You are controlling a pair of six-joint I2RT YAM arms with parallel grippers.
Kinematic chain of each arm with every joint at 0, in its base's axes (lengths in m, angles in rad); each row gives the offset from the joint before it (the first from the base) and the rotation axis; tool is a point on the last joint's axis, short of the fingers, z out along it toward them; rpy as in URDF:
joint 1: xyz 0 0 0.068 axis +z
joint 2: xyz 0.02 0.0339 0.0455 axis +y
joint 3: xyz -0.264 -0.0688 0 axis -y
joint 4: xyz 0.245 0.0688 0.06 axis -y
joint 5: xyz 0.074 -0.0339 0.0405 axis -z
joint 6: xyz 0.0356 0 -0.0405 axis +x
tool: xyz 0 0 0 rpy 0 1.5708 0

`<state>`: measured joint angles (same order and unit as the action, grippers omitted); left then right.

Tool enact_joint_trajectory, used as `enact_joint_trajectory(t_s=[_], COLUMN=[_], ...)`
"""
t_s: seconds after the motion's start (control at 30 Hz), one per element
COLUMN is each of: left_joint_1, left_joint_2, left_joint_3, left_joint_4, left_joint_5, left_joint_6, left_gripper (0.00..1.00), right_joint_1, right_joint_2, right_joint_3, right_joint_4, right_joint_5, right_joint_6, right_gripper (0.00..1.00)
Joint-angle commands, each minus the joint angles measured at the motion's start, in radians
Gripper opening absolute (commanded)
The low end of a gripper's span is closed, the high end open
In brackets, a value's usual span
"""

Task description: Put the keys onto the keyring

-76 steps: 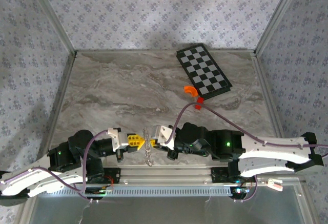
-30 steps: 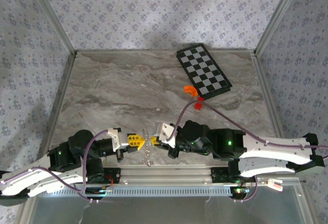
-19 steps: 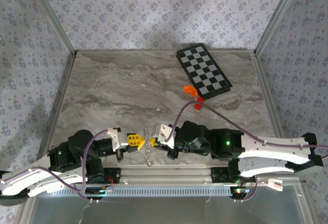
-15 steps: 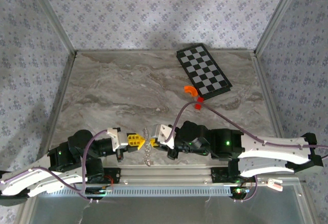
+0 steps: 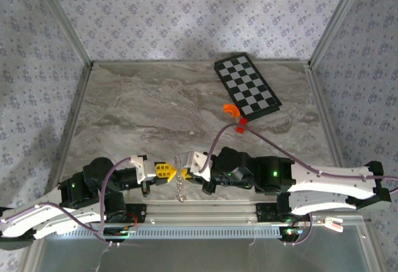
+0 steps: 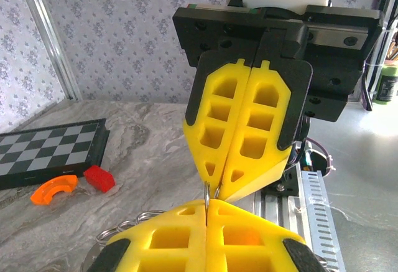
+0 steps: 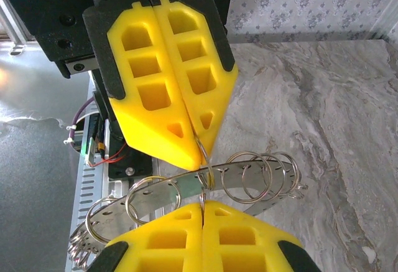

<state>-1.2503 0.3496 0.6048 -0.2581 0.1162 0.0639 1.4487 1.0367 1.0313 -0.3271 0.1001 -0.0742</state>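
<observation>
The keyring (image 5: 178,185) reads as a limp silvery piece hanging between the two grippers at the table's near edge. Up close it is a bent perforated metal strip (image 7: 239,182) threaded with several split rings (image 7: 152,198). My left gripper (image 5: 171,171) and right gripper (image 5: 185,173) meet tip to tip. Each is shut on the wire of one small ring (image 6: 211,192). From the left wrist, my left gripper (image 6: 208,202) faces the right gripper (image 6: 231,186). From the right wrist, my right gripper (image 7: 202,205) faces the left gripper (image 7: 203,152). The teal-green key is hidden.
A black-and-white chessboard (image 5: 247,87) lies at the back right, with an orange curved piece (image 5: 231,110) and a small red block (image 5: 239,127) in front of it. The same three show from the left wrist: chessboard (image 6: 50,150), orange piece (image 6: 55,188), red block (image 6: 99,177). The metal rail (image 5: 205,208) runs just below the grippers.
The right gripper has barely moved and still sits against the left gripper. Both stay shut on the ring, and the strip still hangs between them.
</observation>
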Motion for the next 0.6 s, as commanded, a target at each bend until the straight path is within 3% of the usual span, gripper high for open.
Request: enact_joint_trajectory(t_s=[0.0,0.57], left_joint_1=[-0.003,-0.004], left_joint_2=[-0.002,0.001], left_joint_3=[0.013,0.007], left_joint_4=[0.051,0.055], left_joint_5=[0.026,0.012], left_joint_6=[0.015,0.015], left_gripper=[0.00,0.00], right_joint_1=[-0.010,-0.016], right_joint_2=[-0.022,-0.023], right_joint_3=[0.018,0.012], right_joint_4=[-0.029,-0.001], right_joint_5=[0.005,-0.023], right_joint_6=[0.020,0.019], right_gripper=[0.00,0.00])
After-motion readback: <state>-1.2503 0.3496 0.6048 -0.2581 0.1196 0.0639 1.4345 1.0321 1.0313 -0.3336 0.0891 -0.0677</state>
